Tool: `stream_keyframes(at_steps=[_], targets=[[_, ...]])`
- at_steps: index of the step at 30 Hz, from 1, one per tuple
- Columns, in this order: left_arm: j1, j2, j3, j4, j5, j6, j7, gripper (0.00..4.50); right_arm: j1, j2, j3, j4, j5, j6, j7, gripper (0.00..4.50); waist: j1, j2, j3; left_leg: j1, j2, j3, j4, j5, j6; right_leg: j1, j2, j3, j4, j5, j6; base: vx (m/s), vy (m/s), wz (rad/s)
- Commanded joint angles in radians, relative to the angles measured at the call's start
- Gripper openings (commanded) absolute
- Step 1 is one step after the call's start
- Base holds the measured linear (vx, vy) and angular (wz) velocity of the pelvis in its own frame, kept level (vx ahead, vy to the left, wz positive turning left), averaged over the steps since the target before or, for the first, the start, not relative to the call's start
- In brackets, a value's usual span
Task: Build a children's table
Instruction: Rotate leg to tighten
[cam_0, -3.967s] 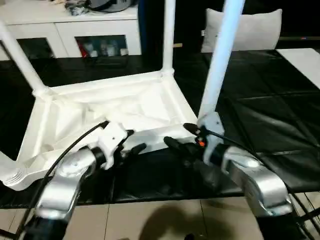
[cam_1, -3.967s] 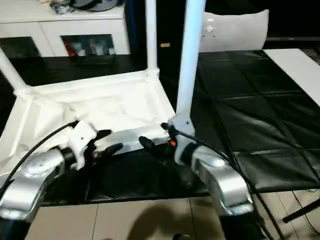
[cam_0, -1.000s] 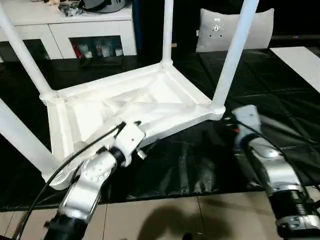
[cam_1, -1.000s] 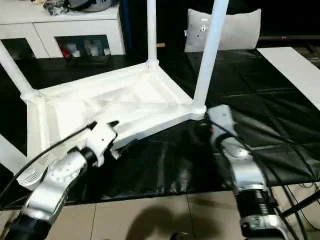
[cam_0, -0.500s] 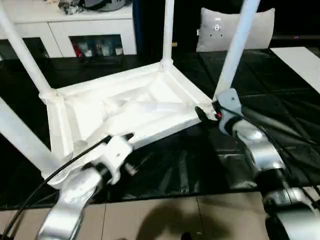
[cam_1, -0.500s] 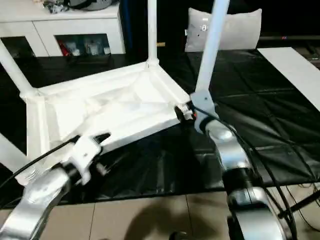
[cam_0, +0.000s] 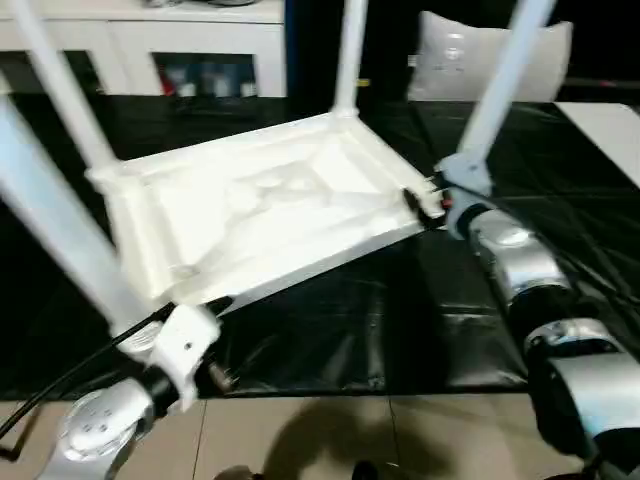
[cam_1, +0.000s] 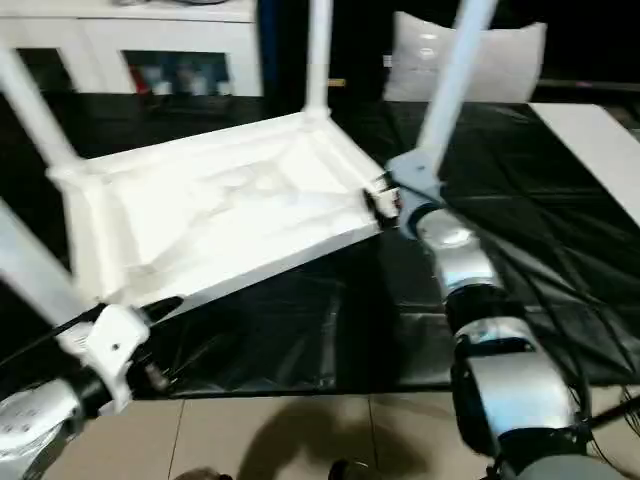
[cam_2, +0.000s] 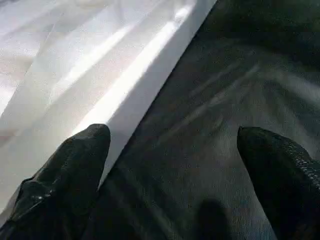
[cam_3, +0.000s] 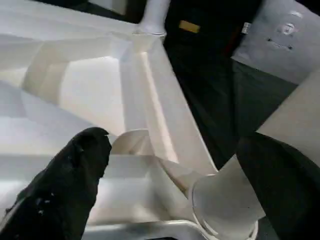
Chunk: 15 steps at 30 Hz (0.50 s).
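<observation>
The children's table lies upside down on a black mat, its white ribbed top (cam_0: 270, 210) tilted, with the right side higher. White legs stand in the sockets: two at the left (cam_0: 60, 90) (cam_0: 55, 225), one at the far corner (cam_0: 348, 50), one at the right corner (cam_0: 505, 80). My right gripper (cam_3: 172, 140) is open at that right corner, its fingers (cam_3: 70, 185) on either side of the leg's base (cam_3: 225, 200) without closing on it. My left gripper (cam_2: 172, 134) is open and holds nothing, just off the top's near edge (cam_2: 115, 95).
The black mat (cam_0: 400, 320) covers a work table around the children's table, with beige tiles (cam_0: 350, 440) at the near edge. A white cabinet (cam_0: 200, 40) and a grey cushion (cam_0: 480, 60) stand behind. A white board (cam_0: 610, 125) lies at the far right.
My right gripper came forward from the mat to the table's right corner and stays there. My left arm has drawn back from the near edge. The camera has shifted.
</observation>
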Motion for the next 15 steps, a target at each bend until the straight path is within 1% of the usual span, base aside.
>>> stream_keyframes(at_steps=[1,2,3,4,5,6,7,8,10,11,13,14,15], targets=[[0.001,0.013,0.015,0.014,0.012,-0.002,0.005,4.41,-0.009,-0.042,-0.04,0.017,0.014,-0.014,-0.034,4.5,-0.007,0.006,-0.057,0.007,0.053,-0.01,-0.079,-0.202,0.066,0.049,-0.062,0.073,-0.056,-0.346,-0.17,0.0,0.0,0.0],[0.002,0.021,0.016,0.025,0.011,-0.006,0.004,4.41,-0.01,-0.045,-0.045,0.029,0.019,-0.028,-0.021,4.5,-0.002,0.004,-0.055,0.007,0.052,-0.009,-0.079,-0.218,0.059,0.048,-0.063,0.074,-0.058,-0.359,-0.165,0.0,0.0,0.0],[0.003,0.024,0.016,0.031,0.011,-0.009,0.001,4.41,-0.007,-0.045,-0.046,0.03,0.022,-0.034,-0.013,4.5,-0.002,0.005,-0.054,0.004,0.051,-0.01,-0.08,-0.228,0.057,0.049,-0.064,0.074,-0.058,-0.369,-0.161,0.0,0.0,0.0],[0.003,0.027,0.016,0.036,0.01,-0.011,-0.001,4.41,-0.005,-0.045,-0.047,0.031,0.024,-0.038,-0.007,4.5,-0.003,0.004,-0.055,0.004,0.052,-0.014,-0.081,-0.245,0.049,0.052,-0.065,0.072,-0.06,-0.39,-0.15,0.0,0.0,0.0],[0.007,0.033,0.019,0.053,0.006,-0.019,-0.008,4.41,0.0,-0.043,-0.043,0.038,0.024,-0.054,0.006,4.5,-0.002,0.008,-0.055,0.004,0.051,-0.015,-0.081,-0.248,0.048,0.053,-0.066,0.072,-0.06,-0.394,-0.149,0.0,0.0,0.0],[0.008,0.035,0.019,0.06,0.007,-0.024,-0.01,4.41,0.003,-0.041,-0.041,0.038,0.023,-0.057,0.007,4.5,-0.005,0.005,-0.056,0.004,0.052,-0.015,-0.081,-0.256,0.045,0.053,-0.065,0.071,-0.062,-0.401,-0.146,0.0,0.0,0.0],[0.009,0.035,0.019,0.061,0.007,-0.025,-0.01,4.41,0.004,-0.041,-0.041,0.038,0.023,-0.057,0.007,4.5,-0.004,0.005,-0.056,0.004,0.051,-0.015,-0.081,-0.256,0.046,0.053,-0.065,0.071,-0.063,-0.404,-0.145,0.0,0.0,0.0],[0.02,0.038,0.033,0.089,0.01,-0.055,-0.006,4.41,0.018,-0.032,-0.045,0.033,0.023,-0.062,0.012,4.5,-0.005,0.003,-0.06,0.004,0.052,-0.016,-0.08,-0.247,0.046,0.054,-0.066,0.071,-0.062,-0.397,-0.147,0.0,0.0,0.0],[0.026,0.035,0.042,0.1,0.004,-0.068,-0.006,4.41,0.024,-0.03,-0.047,0.029,0.023,-0.064,0.009,4.5,-0.006,0.004,-0.059,0.002,0.053,-0.016,-0.081,-0.242,0.047,0.054,-0.065,0.071,-0.059,-0.39,-0.149,0.0,0.0,0.0],[0.038,0.038,0.058,0.112,-0.004,-0.084,-0.012,4.41,0.035,-0.028,-0.052,0.024,0.027,-0.068,0.006,4.5,-0.005,0.003,-0.061,0.003,0.053,-0.015,-0.08,-0.235,0.051,0.053,-0.065,0.072,-0.059,-0.379,-0.154,0.0,0.0,0.0],[0.052,0.043,0.077,0.123,-0.017,-0.102,-0.021,4.41,0.05,-0.026,-0.055,0.011,0.032,-0.071,0.01,4.5,-0.005,0.004,-0.06,0.003,0.053,-0.014,-0.08,-0.236,0.051,0.053,-0.065,0.072,-0.059,-0.376,-0.155,0.0,0.0,0.0],[0.073,0.054,0.113,0.142,-0.054,-0.13,-0.049,4.41,0.084,-0.021,-0.058,-0.022,0.041,-0.075,0.028,4.5,-0.002,-0.002,-0.062,0.003,0.052,-0.014,-0.08,-0.23,0.057,0.054,-0.068,0.073,-0.06,-0.386,-0.151,0.0,0.0,0.0],[0.08,0.06,0.129,0.15,-0.077,-0.142,-0.071,4.41,0.101,-0.019,-0.057,-0.038,0.044,-0.074,0.037,4.5,-0.003,-0.005,-0.062,0.002,0.053,-0.013,-0.08,-0.234,0.057,0.055,-0.067,0.073,-0.062,-0.394,-0.146,0.0,0.0,0.0]])
